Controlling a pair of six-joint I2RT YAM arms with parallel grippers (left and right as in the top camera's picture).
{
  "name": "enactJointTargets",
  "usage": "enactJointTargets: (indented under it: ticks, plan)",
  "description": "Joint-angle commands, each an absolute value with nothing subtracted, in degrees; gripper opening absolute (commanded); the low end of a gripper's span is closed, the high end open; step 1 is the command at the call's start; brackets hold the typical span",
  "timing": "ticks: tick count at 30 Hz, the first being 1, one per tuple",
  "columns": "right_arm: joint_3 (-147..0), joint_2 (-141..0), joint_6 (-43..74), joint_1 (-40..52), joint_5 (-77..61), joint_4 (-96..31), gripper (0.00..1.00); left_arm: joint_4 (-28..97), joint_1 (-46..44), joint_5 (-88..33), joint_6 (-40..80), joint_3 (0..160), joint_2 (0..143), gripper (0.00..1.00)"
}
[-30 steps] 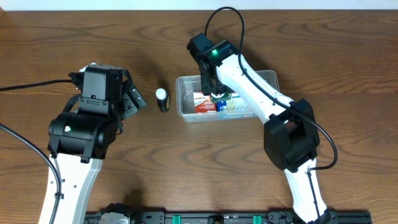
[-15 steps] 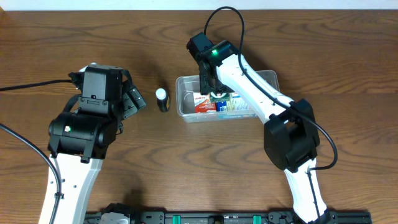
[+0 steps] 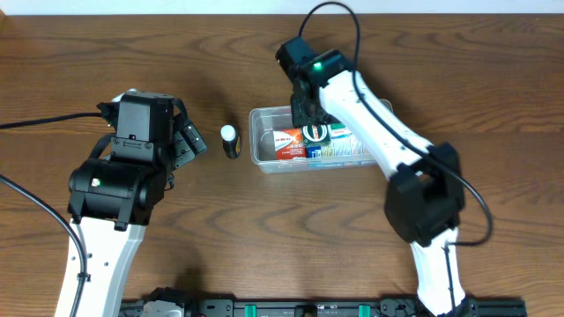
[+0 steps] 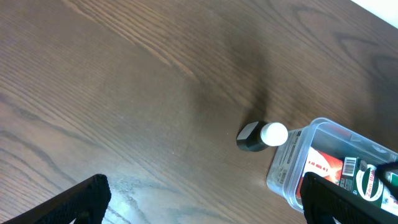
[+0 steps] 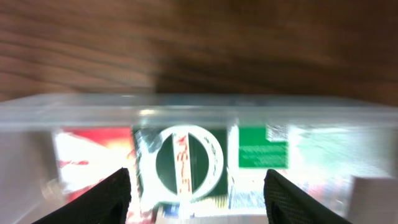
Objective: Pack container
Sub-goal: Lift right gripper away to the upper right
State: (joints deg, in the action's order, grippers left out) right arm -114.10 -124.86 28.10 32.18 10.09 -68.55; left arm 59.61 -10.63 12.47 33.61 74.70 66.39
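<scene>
Hovering above the container (image 3: 264,164) mid-counter (image 3: 264,246), the right gripper (image 3: 305,113) shows overhead, with boxes packed beneath it. Left wrist view: the left gripper (image 4: 211,202) has its jaws spread wide and empty, and a white-capped bottle (image 4: 261,135) sits just beside the container. Right wrist view: jaws parted, nothing clamped, a green tin (image 5: 189,160) below. The bottle looks next: reach, pinch, carry across.

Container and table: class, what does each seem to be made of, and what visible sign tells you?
Container: looks like clear, glossy plastic; the boxes inside show through its walls. Table: dark brown wood or a wood-look laminate, fairly matte; grain lines run across it, but which of the two cannot be told.
</scene>
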Motion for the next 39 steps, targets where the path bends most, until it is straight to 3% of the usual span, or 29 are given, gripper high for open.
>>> enactJointTargets:
  ticks: [1,3,6,18,23,31,32,34,36,39]
  plan:
    - [-114.7,-115.4,26.5,30.2,11.7,-69.2,0.68,59.7,-10.4,13.6,33.4,74.9,66.6,0.98]
    - [-114.7,-112.2,26.5,27.9,11.9,-70.5,0.71,59.7,-10.4,13.6,33.4,74.9,66.6,0.98]
    - [-114.7,-108.2,26.5,22.9,11.8,-74.0,0.99,59.7,-10.4,13.6,33.4,74.9,66.6,0.98]
    - [-114.7,-105.4,26.5,6.9,12.0,-81.0,0.99,59.7,-10.4,13.6,33.4,74.9,66.6,0.98]
    - [-114.7,-105.4,26.5,5.2,12.0,-81.0,0.99,51.8,-10.4,16.8,33.4,74.9,66.6,0.98]
    - [-114.7,-105.4,26.5,5.2,12.0,-81.0,0.99,52.2,-10.4,16.8,33.2,74.9,66.6,0.98]
    - [-114.7,-105.4,26.5,5.2,12.0,-81.0,0.99,53.5,-10.4,16.2,33.2,74.9,66.6,0.95]
    - [-114.7,-105.4,26.5,5.3,12.0,-81.0,0.99,55.1,-10.5,15.5,33.1,74.0,67.0,0.64]
    - [-114.7,-105.4,26.5,5.3,12.0,-81.0,0.99,54.8,-10.7,15.9,33.0,72.1,68.0,0.57]
    - [-114.7,-105.4,26.5,5.3,12.0,-81.0,0.99,52.3,-10.7,15.8,32.2,69.5,71.8,0.57]
